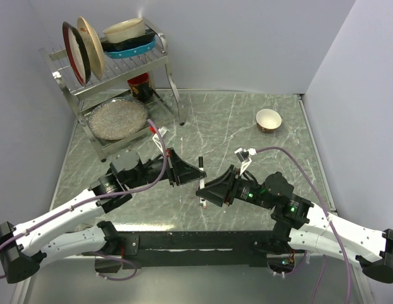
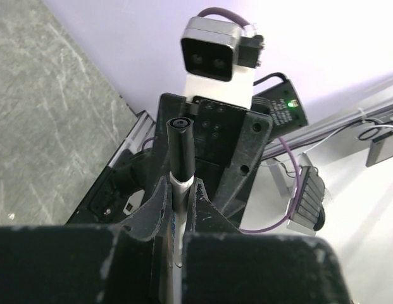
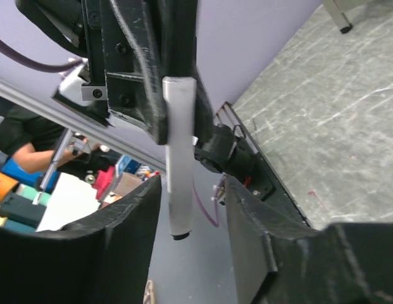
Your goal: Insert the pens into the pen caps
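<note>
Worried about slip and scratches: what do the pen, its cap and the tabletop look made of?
Pen: likely smooth white plastic, with a soft sheen along the barrel. Cap: black plastic, apparently, dull with a moulded rim. Tabletop: grey-green marble look with pale veins, slightly glossy; real stone or printed laminate, I cannot tell.

table point(image 1: 247, 133) is showing a smooth stone-look top | dish rack point(image 1: 114, 66) is gleaming as polished metal | pen point(image 3: 179, 164) is showing smooth white plastic | pen cap point(image 2: 181, 149) is looking glossy black | left gripper point(image 2: 176, 196) is looking matt, grainy black
</note>
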{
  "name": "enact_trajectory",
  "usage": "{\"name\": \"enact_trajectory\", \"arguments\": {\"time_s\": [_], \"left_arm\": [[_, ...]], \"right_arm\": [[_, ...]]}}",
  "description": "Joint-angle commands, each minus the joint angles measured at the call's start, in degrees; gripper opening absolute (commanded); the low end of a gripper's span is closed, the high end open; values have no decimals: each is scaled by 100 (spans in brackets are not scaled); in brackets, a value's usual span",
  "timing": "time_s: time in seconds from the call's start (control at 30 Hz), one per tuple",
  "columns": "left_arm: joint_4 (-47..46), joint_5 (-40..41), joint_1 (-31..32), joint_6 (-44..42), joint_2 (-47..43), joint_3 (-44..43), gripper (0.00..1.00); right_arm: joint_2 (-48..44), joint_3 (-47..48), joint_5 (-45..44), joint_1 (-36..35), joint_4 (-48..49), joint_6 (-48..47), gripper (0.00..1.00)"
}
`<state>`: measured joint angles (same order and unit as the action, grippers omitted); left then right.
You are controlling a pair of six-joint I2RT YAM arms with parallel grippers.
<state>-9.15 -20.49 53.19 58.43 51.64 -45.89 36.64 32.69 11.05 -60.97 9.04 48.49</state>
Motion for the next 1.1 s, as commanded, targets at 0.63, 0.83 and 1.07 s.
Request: {"name": "enact_trajectory", "arguments": {"time_s": [0.63, 0.83, 1.07], "left_arm": [[-448, 107, 157, 55, -162, -95, 11], [-53, 370, 157, -262, -303, -350, 55], [176, 555, 165, -482, -268, -579, 63]], "right_arm": [[150, 177, 152, -29, 740, 135, 0], [-17, 238, 292, -38, 643, 11, 0], [53, 300, 609, -47, 731, -7, 0]]}}
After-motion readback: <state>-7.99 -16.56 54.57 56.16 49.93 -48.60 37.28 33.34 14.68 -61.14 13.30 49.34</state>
